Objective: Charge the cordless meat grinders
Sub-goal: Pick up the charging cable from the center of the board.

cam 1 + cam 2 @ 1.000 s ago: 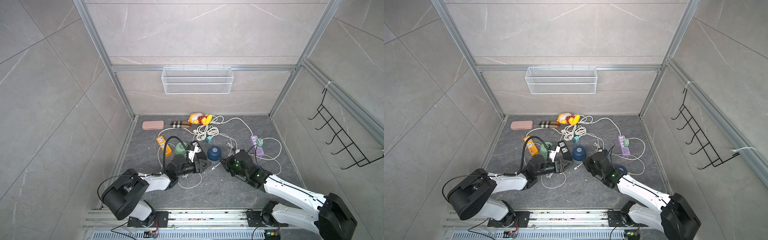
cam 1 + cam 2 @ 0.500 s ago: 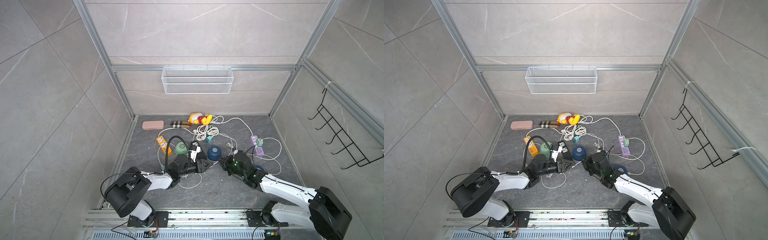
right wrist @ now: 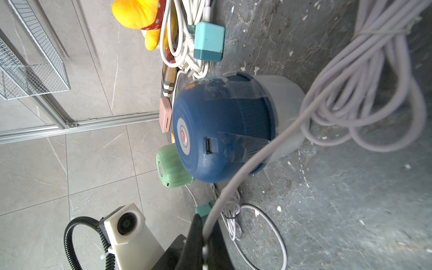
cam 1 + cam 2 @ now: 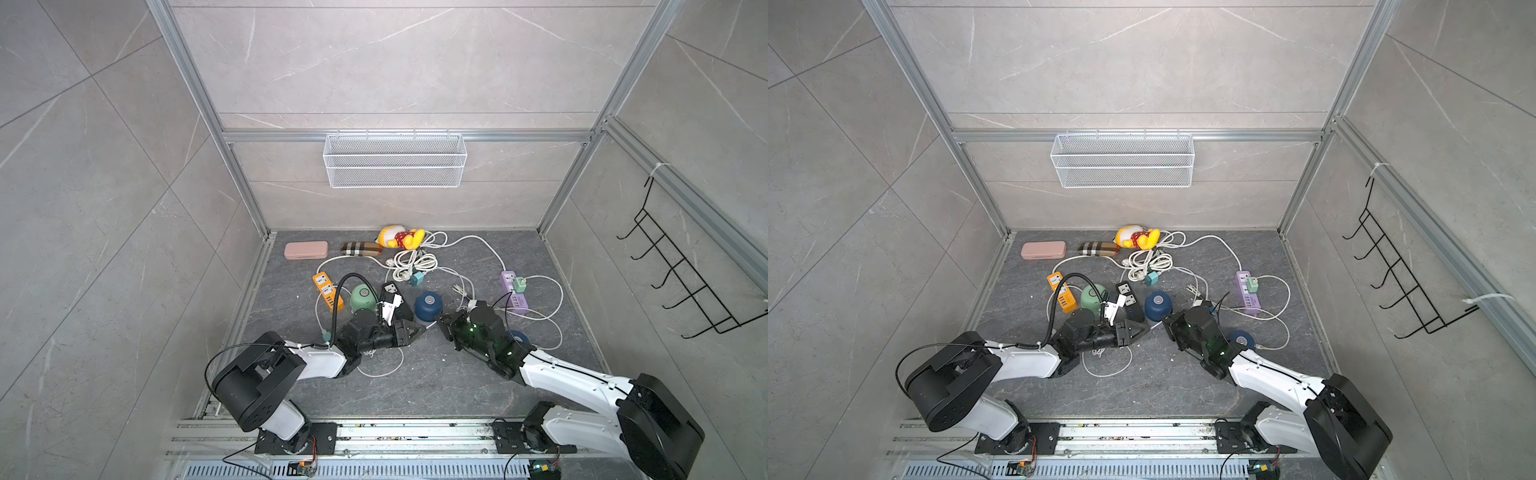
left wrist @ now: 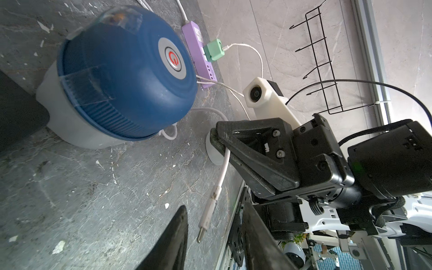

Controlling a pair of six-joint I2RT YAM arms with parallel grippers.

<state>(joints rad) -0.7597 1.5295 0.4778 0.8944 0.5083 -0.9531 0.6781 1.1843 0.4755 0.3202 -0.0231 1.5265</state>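
Observation:
Three cordless meat grinders stand on the floor: a mint green one [image 4: 363, 297], a dark blue one [image 4: 428, 305] in the middle, and a second dark blue one [image 4: 519, 337] half hidden behind my right arm. The middle blue grinder [image 3: 222, 131] shows its charging port [image 3: 208, 146] toward my right gripper [image 3: 205, 233], which is shut on a white cable [image 3: 257, 159]. The cable's plug [image 5: 207, 219] hangs free between the spread fingers of my left gripper [image 5: 215, 233], touching neither. Both grippers meet just in front of that blue grinder [image 5: 126, 77].
An orange power strip [image 4: 328, 291], a black one [image 4: 390, 291] and a purple one [image 4: 515, 291] with a green adapter lie around the grinders. Coiled white cables [image 4: 411, 262], a teal adapter [image 4: 417, 279], a plush toy [image 4: 399, 237] and a pink case [image 4: 306, 250] lie farther back.
My left gripper's fingers have narrowed around the hanging plug. My right gripper has shifted slightly toward the left gripper with the cable.

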